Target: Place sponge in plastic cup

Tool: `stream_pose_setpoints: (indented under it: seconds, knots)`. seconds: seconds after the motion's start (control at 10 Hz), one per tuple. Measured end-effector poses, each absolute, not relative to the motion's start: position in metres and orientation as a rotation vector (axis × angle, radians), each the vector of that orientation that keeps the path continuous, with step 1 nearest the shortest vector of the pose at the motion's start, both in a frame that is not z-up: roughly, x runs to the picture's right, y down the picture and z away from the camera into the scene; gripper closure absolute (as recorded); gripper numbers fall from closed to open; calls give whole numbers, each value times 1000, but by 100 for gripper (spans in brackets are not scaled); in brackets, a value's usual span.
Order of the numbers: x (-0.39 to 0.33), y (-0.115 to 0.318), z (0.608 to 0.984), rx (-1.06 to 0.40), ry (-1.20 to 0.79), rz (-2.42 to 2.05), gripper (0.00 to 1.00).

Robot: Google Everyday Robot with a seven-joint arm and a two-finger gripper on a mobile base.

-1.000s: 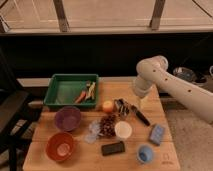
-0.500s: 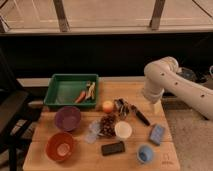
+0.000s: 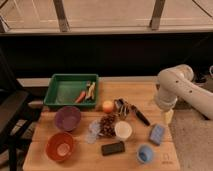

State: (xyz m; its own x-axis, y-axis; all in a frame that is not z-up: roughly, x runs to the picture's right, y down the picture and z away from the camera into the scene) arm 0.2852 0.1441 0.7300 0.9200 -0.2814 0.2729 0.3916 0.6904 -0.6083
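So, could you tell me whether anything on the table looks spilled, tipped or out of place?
Nothing stands out. The plastic cup and the orange bowl sit upright, the sponge lies flat near the cup, apart from it, and nothing looks spilled. The gripper hangs at the right edge of the table, behind the sponge.

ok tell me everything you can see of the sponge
The sponge is a small pale blue-grey rectangular block, soft-looking, lying flat and slightly skewed on the wooden table near its right edge. Nothing else touches it: the light-blue plastic cup sits just in front-left, the cream cup to its left. The gripper hangs behind it, by the table's edge, not holding it.
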Motion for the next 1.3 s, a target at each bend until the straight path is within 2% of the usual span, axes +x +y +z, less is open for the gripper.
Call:
stream_pose_setpoints:
  seconds: [0.8, 1.3]
  knots:
    - [284, 154, 736, -736, -185, -384, 26]
    - [285, 207, 776, -773, -170, -412, 26]
